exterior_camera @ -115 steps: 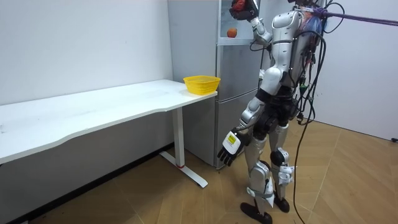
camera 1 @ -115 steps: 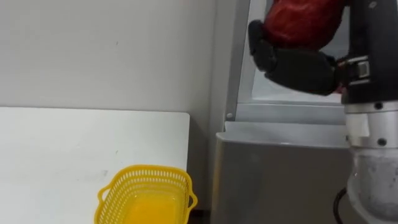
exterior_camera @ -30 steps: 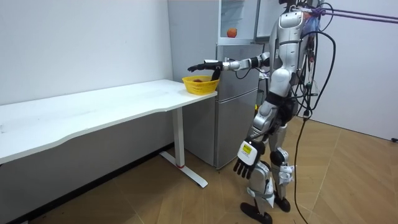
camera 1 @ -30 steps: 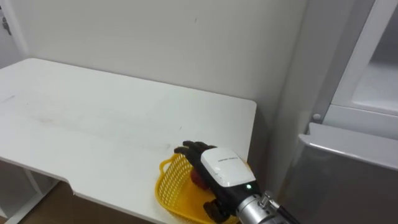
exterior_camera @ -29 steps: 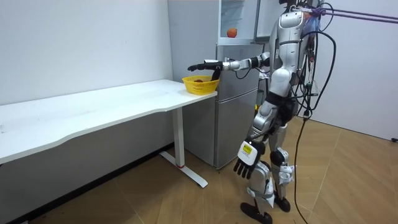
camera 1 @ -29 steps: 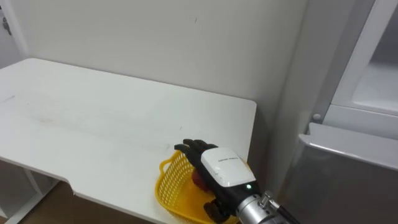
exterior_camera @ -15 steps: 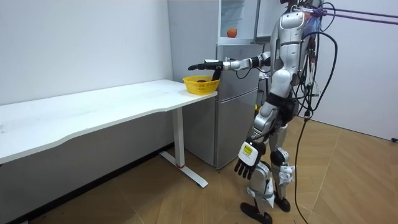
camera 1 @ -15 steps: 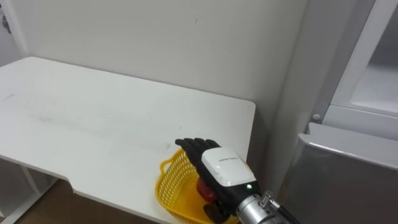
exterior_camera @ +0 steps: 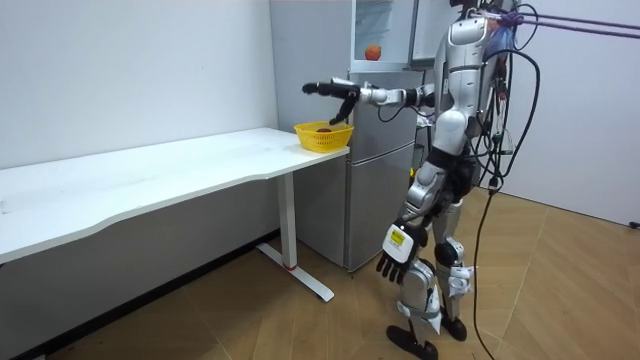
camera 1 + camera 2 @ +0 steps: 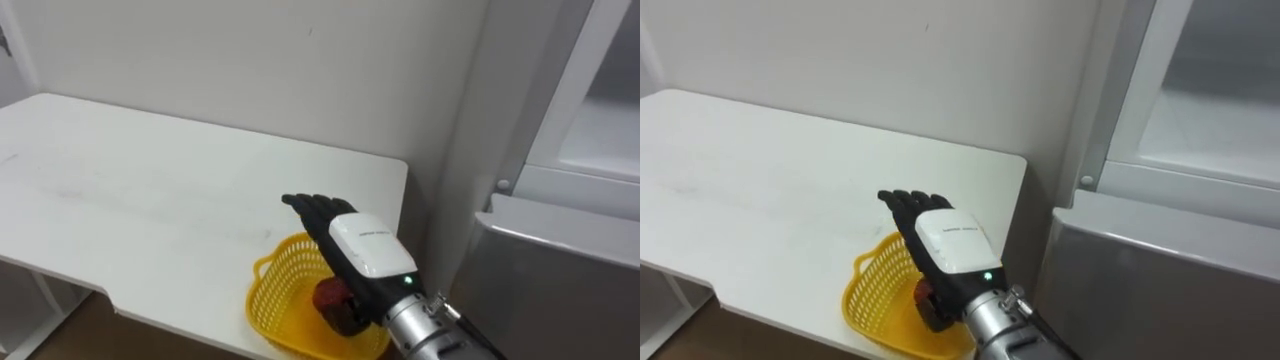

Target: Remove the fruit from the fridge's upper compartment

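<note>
Yellow mesh basket (image 10: 272, 297) sits at the corner of the white surface (image 10: 150, 190), directly below the right hand (image 10: 352, 245). That hand's fingers (image 10: 306, 207) are straight and lie close together, holding nothing, pointing out over the basket toward the wall. A red fruit (image 10: 329, 296) lies in the basket, beneath the palm and clear of the fingers. To the right of the fingers stands the grey fridge (image 10: 560, 280), its upper compartment open. In the room view an orange-red fruit (image 9: 373, 52) rests on the upper shelf. The left hand (image 9: 394, 264) hangs beside the thigh, fingers loosely spread and empty.
</note>
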Tool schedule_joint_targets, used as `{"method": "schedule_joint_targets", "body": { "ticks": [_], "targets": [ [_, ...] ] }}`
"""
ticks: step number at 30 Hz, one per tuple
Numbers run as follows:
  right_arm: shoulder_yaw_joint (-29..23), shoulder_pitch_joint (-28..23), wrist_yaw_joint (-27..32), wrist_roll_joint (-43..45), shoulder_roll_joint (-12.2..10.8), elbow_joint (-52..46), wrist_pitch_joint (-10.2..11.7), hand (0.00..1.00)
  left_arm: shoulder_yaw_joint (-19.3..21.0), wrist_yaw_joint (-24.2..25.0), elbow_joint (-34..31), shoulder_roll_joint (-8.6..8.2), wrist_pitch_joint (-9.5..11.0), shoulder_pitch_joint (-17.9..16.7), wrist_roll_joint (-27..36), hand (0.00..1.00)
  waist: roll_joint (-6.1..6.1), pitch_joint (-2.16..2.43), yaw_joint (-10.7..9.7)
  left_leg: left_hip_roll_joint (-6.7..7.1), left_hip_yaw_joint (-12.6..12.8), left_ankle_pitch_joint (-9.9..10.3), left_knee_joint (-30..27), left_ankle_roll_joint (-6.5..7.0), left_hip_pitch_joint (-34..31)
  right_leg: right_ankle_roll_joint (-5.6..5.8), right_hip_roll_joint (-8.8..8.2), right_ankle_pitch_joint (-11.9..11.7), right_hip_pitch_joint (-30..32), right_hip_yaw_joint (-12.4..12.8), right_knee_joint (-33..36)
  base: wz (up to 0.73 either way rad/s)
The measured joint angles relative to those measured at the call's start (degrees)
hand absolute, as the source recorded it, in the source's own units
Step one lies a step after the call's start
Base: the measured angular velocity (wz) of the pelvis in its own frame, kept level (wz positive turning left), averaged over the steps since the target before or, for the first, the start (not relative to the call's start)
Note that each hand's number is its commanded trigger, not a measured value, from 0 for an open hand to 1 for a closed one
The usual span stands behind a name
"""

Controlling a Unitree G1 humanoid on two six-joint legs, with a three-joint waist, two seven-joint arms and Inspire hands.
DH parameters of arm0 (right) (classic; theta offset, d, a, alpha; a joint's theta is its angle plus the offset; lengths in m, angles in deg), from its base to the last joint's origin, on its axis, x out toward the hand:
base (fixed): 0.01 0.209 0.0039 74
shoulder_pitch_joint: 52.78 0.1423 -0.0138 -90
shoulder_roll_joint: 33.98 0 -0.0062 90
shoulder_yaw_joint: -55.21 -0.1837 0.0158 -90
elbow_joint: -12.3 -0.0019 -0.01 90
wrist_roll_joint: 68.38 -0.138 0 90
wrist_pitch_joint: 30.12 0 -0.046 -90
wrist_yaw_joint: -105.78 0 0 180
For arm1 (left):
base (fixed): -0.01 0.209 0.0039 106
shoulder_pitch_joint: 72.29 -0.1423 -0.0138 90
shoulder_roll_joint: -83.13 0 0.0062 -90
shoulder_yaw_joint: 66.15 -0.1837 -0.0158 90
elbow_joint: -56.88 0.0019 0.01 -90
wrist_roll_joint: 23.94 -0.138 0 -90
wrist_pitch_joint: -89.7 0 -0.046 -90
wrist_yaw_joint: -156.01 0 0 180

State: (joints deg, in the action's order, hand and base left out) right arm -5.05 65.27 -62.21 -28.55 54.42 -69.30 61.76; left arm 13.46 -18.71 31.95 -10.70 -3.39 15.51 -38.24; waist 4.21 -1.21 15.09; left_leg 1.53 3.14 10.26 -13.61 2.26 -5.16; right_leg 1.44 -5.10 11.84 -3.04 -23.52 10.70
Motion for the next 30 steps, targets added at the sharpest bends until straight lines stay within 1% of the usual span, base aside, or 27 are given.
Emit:
{"method": "schedule_joint_targets", "body": {
  "ticks": [2, 3, 4, 6, 9, 10, 12, 13, 16, 17, 18, 19, 20, 21, 23, 25, 26, 28, 30],
  "targets": [
    [-1.0, 0.0, 0.4, -1.2, 0.0, -4.5, 0.8, 0.0, 0.0, 0.0, 0.2, 0.3, 0.5, -0.1, 0.0, 0.0, -0.02, 0.03, -0.9, -0.11, 0.1, 0.0, 0.2, -0.01, 0.4, 0.0, 0.0, 0.0, -0.1, 0.0, 0.0, -0.05],
    [-1.3, 0.0, 0.4, -1.3, 0.0, -5.5, 1.3, 0.0, 0.0, -0.1, 0.3, 0.33, 0.8, -0.1, 0.0, 0.0, -0.02, 0.03, -1.1, -0.12, 0.1, 0.0, 0.3, -0.01, 0.5, 0.0, 0.0, 0.0, -0.2, 0.0, 0.0, -0.09],
    [-2.1, 0.0, 0.6, -1.7, 0.0, -7.1, 2.1, 0.0, 0.0, -0.1, 0.9, 0.36, 1.1, -0.2, 0.0, 0.0, -0.04, 0.03, -1.1, -0.13, 0.3, 0.0, 0.5, -0.01, 1.0, 0.0, 0.0, 0.0, -0.4, 0.1, 0.0, -0.1],
    [-3.1, 0.0, 1.2, -2.4, -0.1, -9.0, 2.9, 0.0, 0.1, -0.1, 1.6, 0.37, 1.4, -0.2, 0.0, 0.0, -0.05, 0.05, -1.8, -0.25, 1.3, 0.0, 0.9, -0.01, 2.0, 0.0, -0.06, 0.0, -1.0, 0.5, 0.0, -0.13],
    [-4.3, -0.2, 1.2, -6.6, -0.1, -14.0, 4.2, 0.0, 0.1, -1.2, 2.0, 0.25, 1.5, -0.7, 0.1, 0.0, -0.19, 0.08, -3.6, -0.33, 2.3, 0.0, 1.0, -0.01, 2.7, 0.0, 0.06, 0.0, -1.3, 2.4, 0.0, -0.16],
    [-4.5, -0.3, 1.2, -7.1, -0.1, -14.6, 4.4, 0.0, 0.1, -1.4, 2.0, 0.24, 1.6, -0.8, 0.1, 0.0, -0.26, 0.07, -4.0, -0.34, 2.4, 0.0, 1.0, 0.0, 2.8, 0.0, 0.06, 0.0, -1.4, 2.4, 0.0, 0.0],
    [-6.4, -3.0, 1.2, -7.3, 0.0, -19.5, 4.7, 0.0, 0.1, -1.5, 2.3, 0.38, 1.6, -0.9, 0.1, 0.0, -0.66, 0.01, -5.9, -0.38, 2.4, 0.0, 0.9, 0.01, 2.9, 0.0, 0.09, 0.0, -1.8, 2.3, 0.0, 0.1],
    [-6.9, -3.6, 1.2, -7.4, 0.0, -20.5, 4.8, 0.0, 0.1, -1.6, 2.3, 0.34, 1.6, -0.9, 0.1, 0.0, -0.57, 0.12, -6.1, -0.4, 2.5, 0.0, 0.9, 0.01, 2.9, 0.0, 0.11, 0.0, -1.8, 2.3, 0.0, 0.0],
    [-8.8, -6.3, 1.8, -7.5, 0.0, -23.3, 6.3, 0.0, 0.1, -2.5, 2.4, -0.16, 1.6, -1.3, 0.1, 0.0, -1.62, 0.47, -6.9, -0.81, 4.1, 0.0, 1.1, 0.01, 3.5, -0.11, 0.11, -0.1, -1.7, 3.2, 0.1, -0.2],
    [-9.4, -7.8, 2.4, -8.1, 0.0, -24.0, 6.6, 0.0, 0.1, -2.5, 2.6, -0.34, 1.7, -1.5, 0.2, 0.0, -2.13, 0.87, -7.1, -0.91, 4.6, 0.0, 1.4, 0.01, 4.2, -0.13, 0.1, -0.1, -1.9, 3.7, 0.2, -0.2],
    [-9.8, -8.7, 2.4, -8.4, 0.0, -24.5, 6.6, 0.0, 0.1, -2.6, 2.9, -0.48, 1.7, -1.5, 0.2, 0.0, -2.38, 1.04, -7.3, -0.91, 4.6, 0.0, 1.5, 0.01, 4.4, -0.13, 0.1, -0.1, -2.1, 3.9, 0.2, -0.18],
    [-11.0, -10.0, 2.7, -8.4, 0.0, -25.3, 7.0, 0.0, 0.1, -2.8, 3.7, -0.65, 2.0, -1.4, 0.5, 0.0, -2.81, 1.34, -8.0, -0.89, 4.7, 0.0, 2.0, -0.01, 5.0, -0.13, 0.13, -0.1, -2.3, 4.0, 0.2, -0.07],
    [-12.0, -10.6, 3.4, -8.7, 0.0, -25.9, 7.0, 0.0, 0.2, -2.8, 4.2, -0.64, 2.0, -1.4, 1.4, 0.0, -3.0, 1.38, -9.0, -0.89, 4.8, 0.0, 2.1, -0.01, 5.5, -0.13, 0.13, -0.1, -2.9, 4.0, 0.2, -0.05],
    [-12.9, -11.0, 3.7, -9.0, 0.0, -26.3, 7.0, 0.0, 0.2, -2.9, 4.4, -0.63, 2.1, -1.4, 1.5, 0.0, -3.06, 1.4, -9.2, -0.9, 4.8, 0.0, 2.3, -0.01, 5.8, -0.13, 0.14, -0.1, -3.1, 4.1, 0.2, -0.05],
    [-16.1, -11.3, 5.4, -9.1, 0.0, -28.0, 7.0, 0.0, 0.3, -3.4, 5.0, -0.59, 2.2, -1.6, 1.7, 0.0, -2.97, 1.43, -10.2, -1.04, 5.2, 0.0, 2.4, -0.02, 6.2, -0.14, 0.14, -0.1, -3.3, 4.6, 0.3, -0.1],
    [-18.0, -11.3, 7.2, -9.3, 0.0, -29.2, 7.0, 0.0, 0.5, -3.5, 5.0, -0.52, 2.2, -1.7, 1.7, 0.0, -2.84, 1.32, -10.5, -1.17, 5.8, 0.0, 2.6, -0.03, 6.8, -0.22, 0.18, -0.2, -3.4, 4.9, 0.3, -0.16],
    [-18.9, -11.3, 8.6, -9.9, 0.0, -29.4, 7.5, 0.0, 0.5, -3.7, 5.0, -0.49, 2.3, -1.9, 1.7, 0.0, -2.64, 1.28, -11.2, -1.16, 5.9, 0.0, 2.8, -0.03, 6.9, -0.22, 0.19, -0.2, -3.6, 4.8, 0.3, -0.12],
    [-20.3, -11.3, 10.1, -11.1, 0.0, -29.5, 8.6, 0.0, 0.8, -4.3, 5.3, -0.33, 2.4, -2.2, 1.7, 0.0, -2.28, 1.29, -11.8, -1.16, 6.0, 0.0, 2.8, -0.03, 7.1, -0.22, 0.22, -0.2, -3.8, 4.7, 0.3, -0.02],
    [-21.7, -11.4, 11.3, -11.8, 0.0, -29.8, 9.2, 0.0, 1.2, -4.7, 5.4, -0.17, 2.8, -2.5, 1.6, 0.0, -1.87, 1.25, -12.7, -1.17, 6.0, 0.0, 2.8, -0.03, 7.1, -0.19, 0.19, -0.2, -3.8, 4.5, 0.3, 0.0]
  ]
}}
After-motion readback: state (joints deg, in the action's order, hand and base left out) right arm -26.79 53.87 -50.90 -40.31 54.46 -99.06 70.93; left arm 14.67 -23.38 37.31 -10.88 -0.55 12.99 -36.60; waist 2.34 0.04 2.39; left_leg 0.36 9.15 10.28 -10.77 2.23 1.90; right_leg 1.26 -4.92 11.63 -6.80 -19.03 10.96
